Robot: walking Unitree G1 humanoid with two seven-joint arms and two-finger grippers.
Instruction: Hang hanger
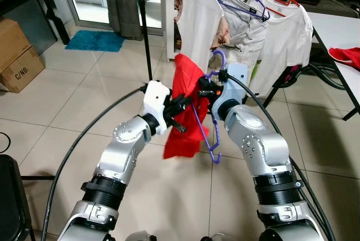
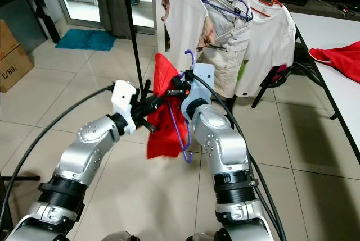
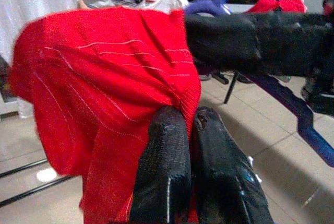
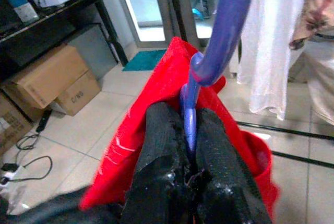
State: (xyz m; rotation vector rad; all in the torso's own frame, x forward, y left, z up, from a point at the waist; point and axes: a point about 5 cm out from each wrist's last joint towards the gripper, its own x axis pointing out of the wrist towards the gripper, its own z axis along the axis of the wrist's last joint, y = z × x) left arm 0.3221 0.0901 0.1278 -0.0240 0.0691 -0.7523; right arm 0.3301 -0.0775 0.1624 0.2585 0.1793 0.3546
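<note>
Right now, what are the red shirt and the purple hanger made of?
The red shirt looks like soft knitted cloth: it droops in folds and shows fine ribbed lines. The purple hanger looks like smooth, slightly shiny plastic, thin and stiff; it could be coated metal. The right claw pinches it.

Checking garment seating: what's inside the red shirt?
The purple plastic hanger: hook and one arm show beside the red knit shirt; its other arm is covered. Right gripper clamps its neck.

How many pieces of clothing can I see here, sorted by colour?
Red: 2, the garment held on the purple hanger by both grippers, left and right, and one on the table.
White: 3 on the rack, shirt, shirt, middle piece.
Total: 5
</note>
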